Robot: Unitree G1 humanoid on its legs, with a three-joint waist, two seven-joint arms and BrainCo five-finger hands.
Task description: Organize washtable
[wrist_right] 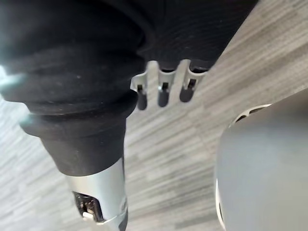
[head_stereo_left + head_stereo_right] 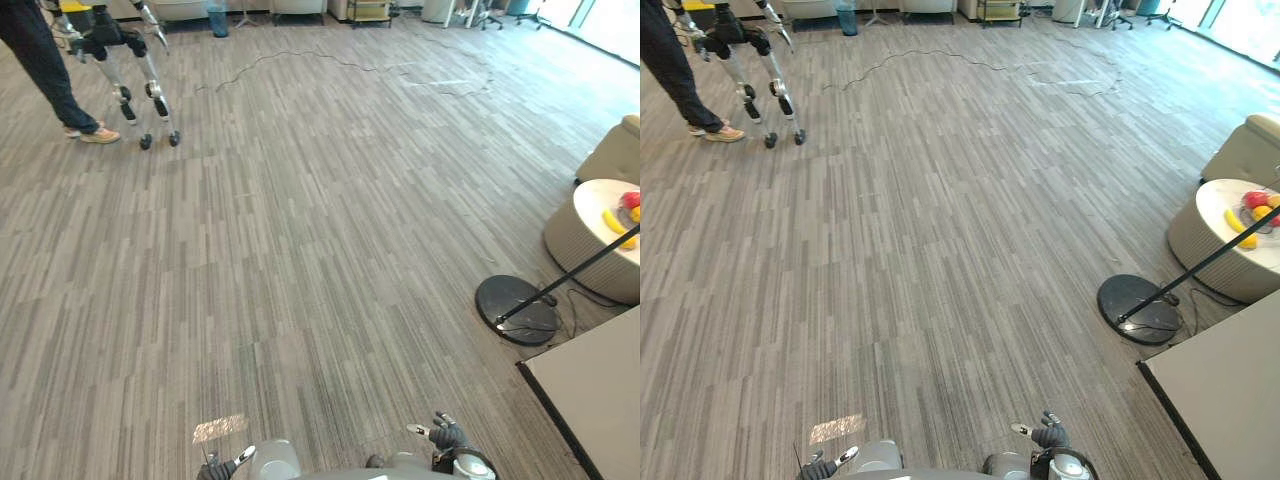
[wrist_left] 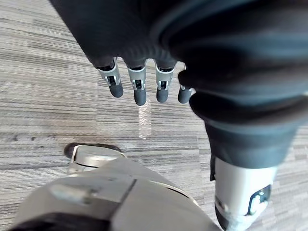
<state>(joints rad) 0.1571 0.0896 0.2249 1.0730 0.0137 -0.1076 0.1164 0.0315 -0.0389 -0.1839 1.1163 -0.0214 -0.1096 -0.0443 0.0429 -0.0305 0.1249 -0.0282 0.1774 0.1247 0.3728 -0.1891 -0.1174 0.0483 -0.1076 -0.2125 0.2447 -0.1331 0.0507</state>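
Note:
My left hand (image 2: 216,469) and right hand (image 2: 447,436) hang low at my sides above grey striped carpet. In the left wrist view the fingers (image 3: 139,90) angle down toward the floor, holding nothing. The right hand's fingers (image 1: 163,92) are also angled down and empty. A pale table top with a dark edge (image 2: 596,388) cuts into the lower right corner, to the right of my right hand. Nothing stands on the part of it that I can see.
A black round stand base (image 2: 518,310) with a slanted pole sits on the floor at the right. Behind it are a round white side table (image 2: 598,205) with fruit and a beige armchair (image 2: 612,152). Far left, a person's legs (image 2: 45,75) stand by a wheeled legged frame (image 2: 135,85).

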